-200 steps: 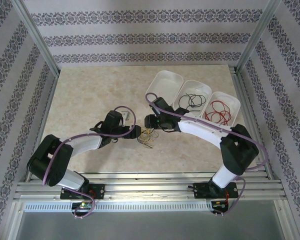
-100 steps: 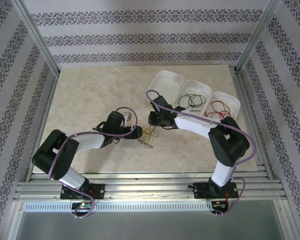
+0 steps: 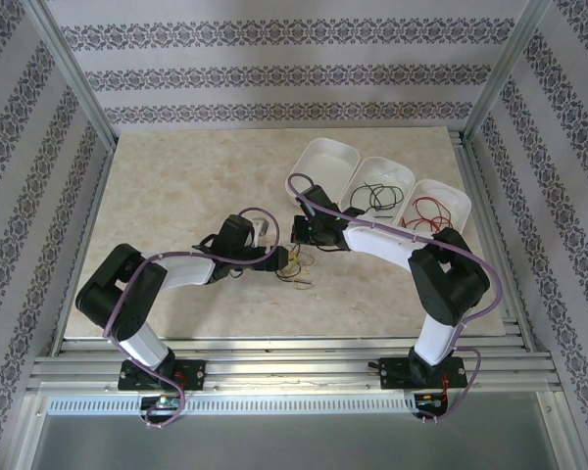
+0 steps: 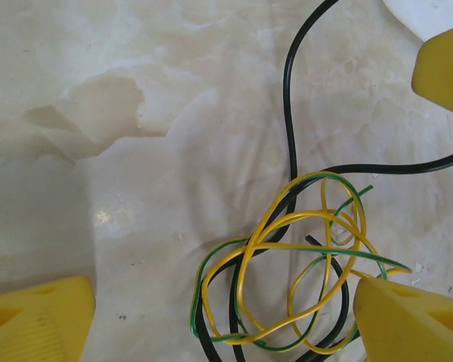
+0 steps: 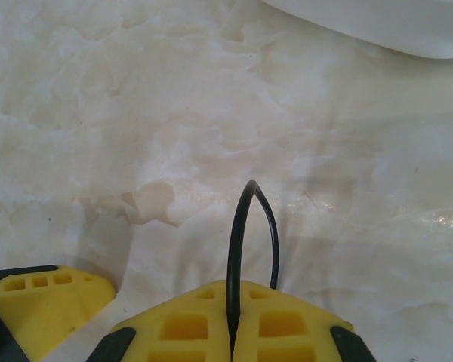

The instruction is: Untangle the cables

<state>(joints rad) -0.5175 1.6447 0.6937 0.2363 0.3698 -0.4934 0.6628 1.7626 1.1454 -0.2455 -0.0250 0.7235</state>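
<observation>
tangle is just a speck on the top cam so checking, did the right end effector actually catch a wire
Observer: Yes. The right end effector is shut on a black cable, which arches up out of its grip.
Operator: is that black one free of the rest
Observer: No. It runs down into the loops of the yellow cable and weaves through them.
Operator: and the left one
Observer: The left end effector is open, straddling those loops low over the table.
</observation>
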